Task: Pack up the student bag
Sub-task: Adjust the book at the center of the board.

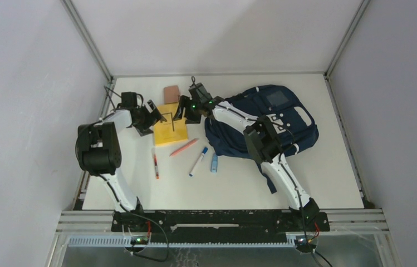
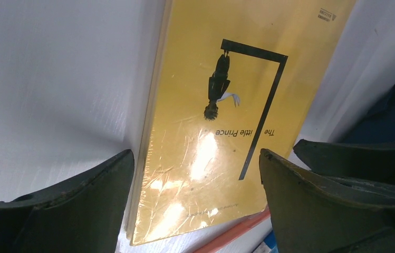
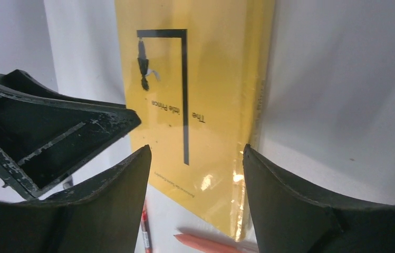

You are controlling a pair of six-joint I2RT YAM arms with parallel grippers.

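Note:
The student bag [image 1: 275, 117], navy with white patches, lies at the right of the table, and my right arm reaches over it. A yellow book [image 1: 171, 132] titled "The Little Prince" lies flat to its left. My left gripper [image 1: 154, 115] hangs open over the book's left edge, and my right gripper [image 1: 185, 109] hangs open over its right edge. In the left wrist view the book [image 2: 221, 116] fills the gap of the left gripper [image 2: 198, 158]. In the right wrist view the book [image 3: 190, 105] lies under the right gripper [image 3: 195, 153]. Neither gripper holds anything.
A pink block [image 1: 171, 93] lies behind the book. In front of it are a red pen [image 1: 155, 163], a salmon pencil [image 1: 184, 147], a blue-and-white marker [image 1: 198, 161] and a small blue item [image 1: 214, 162]. Walls enclose the table on three sides.

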